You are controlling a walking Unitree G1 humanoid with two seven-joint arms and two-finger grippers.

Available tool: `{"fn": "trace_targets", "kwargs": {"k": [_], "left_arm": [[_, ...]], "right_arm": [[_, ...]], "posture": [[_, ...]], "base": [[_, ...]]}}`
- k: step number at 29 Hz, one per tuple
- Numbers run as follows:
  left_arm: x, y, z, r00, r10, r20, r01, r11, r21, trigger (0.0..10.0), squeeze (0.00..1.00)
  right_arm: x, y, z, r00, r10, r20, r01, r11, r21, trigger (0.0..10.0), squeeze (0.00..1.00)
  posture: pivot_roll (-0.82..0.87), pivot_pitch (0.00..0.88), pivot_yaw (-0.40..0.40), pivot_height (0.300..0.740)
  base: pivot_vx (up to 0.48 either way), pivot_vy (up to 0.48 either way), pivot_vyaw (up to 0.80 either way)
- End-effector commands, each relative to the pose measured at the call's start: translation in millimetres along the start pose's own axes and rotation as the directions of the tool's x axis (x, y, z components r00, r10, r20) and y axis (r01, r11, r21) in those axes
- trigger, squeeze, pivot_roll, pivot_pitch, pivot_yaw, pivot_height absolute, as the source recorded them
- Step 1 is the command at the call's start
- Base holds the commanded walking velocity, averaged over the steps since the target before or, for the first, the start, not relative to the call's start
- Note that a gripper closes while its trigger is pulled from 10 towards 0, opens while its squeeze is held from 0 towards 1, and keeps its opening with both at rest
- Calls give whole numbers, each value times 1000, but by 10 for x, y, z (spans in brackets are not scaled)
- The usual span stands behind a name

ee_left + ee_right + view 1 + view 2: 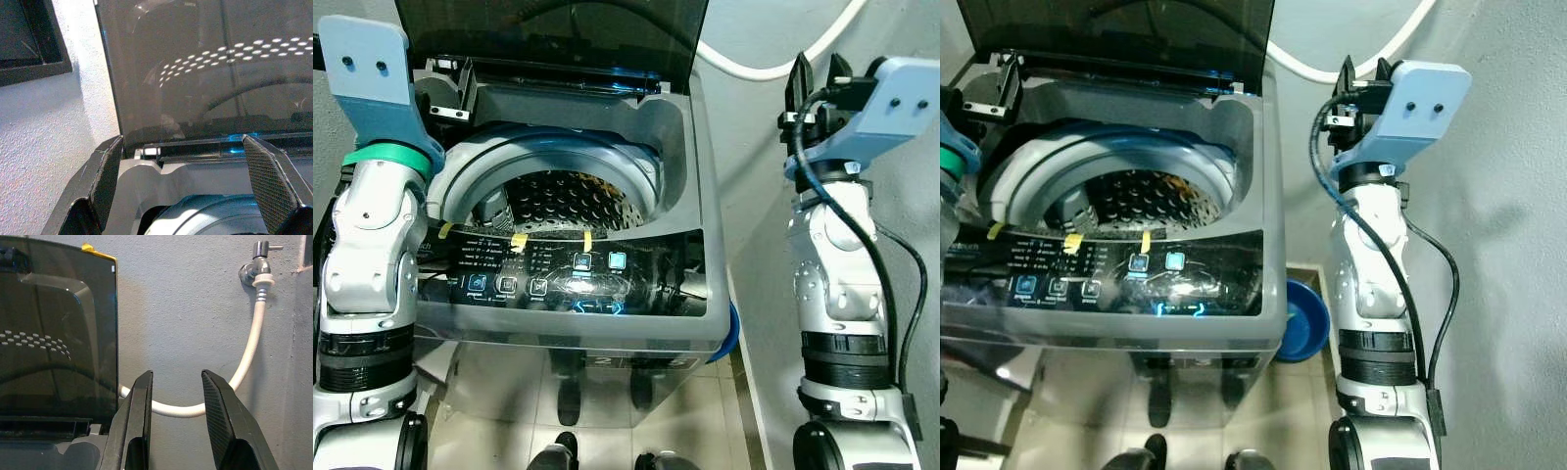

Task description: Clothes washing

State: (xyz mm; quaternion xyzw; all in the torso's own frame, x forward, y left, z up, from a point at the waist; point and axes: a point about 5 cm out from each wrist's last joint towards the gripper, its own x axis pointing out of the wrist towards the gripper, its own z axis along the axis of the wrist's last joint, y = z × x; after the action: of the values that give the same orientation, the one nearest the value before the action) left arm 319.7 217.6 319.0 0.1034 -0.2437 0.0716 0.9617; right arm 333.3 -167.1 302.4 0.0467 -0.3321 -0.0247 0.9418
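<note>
Washer (685, 196): one, centre frame, lid (548, 29) up
Drum (568, 201): contents unclear
Left hand (186, 196): wide, empty
Right hand (176, 426): narrow, empty

A: Where do the head cameras look from?

B: From above, facing forward and down at an open top-loading washing machine (568, 225). The right eye sits slightly further right, so both share the drum and control panel (1107, 274).

A: And the wrist cameras?

B: The left one looks closely along its fingers (266, 181) at the raised lid (205, 68). The right faces the wall, sharing that lid's edge, plus a white hose (247, 362) and tap (257, 264).
</note>
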Motion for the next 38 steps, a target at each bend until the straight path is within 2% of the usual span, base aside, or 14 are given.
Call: {"fn": "trace_targets", "kwargs": {"k": [1, 14, 28, 36, 38], "left_arm": [[5, 23, -20, 1000, 10, -2, -10, 1000, -6, 10000, 0], [9, 39, -60, 1000, 21, 2, -21, 1000, -18, 10000, 0], [-4, 34, -57, 1000, 24, 15, -24, 1000, -14, 10000, 0], [-3, 37, -58, 1000, 25, 18, -25, 1000, -13, 10000, 0], [-1, 36, -56, 999, 25, 20, -25, 1000, -14, 10000, 0]], "right_arm": [[16, -27, -9, 1000, -15, -9, 16, 1000, 22, 10000, 0], [15, 15, -31, 1000, 3, -16, -3, 1000, 20, 10000, 0], [27, 38, -34, 999, 37, -26, -37, 999, 19, 10000, 0], [28, 73, -52, 997, 63, -42, -64, 998, -19, 10000, 0], [27, 79, -54, 997, 69, -43, -70, 997, -25, 10000, 0]], "posture": [[55, 90, -21, 740], [56, 90, -25, 740], [50, 93, -31, 740], [47, 94, -33, 740], [48, 94, -33, 740]], "base": [[0, 0, 0], [0, 0, 0], [-425, 0, 0], [-464, 0, 0], [0, 0, 0]]}}
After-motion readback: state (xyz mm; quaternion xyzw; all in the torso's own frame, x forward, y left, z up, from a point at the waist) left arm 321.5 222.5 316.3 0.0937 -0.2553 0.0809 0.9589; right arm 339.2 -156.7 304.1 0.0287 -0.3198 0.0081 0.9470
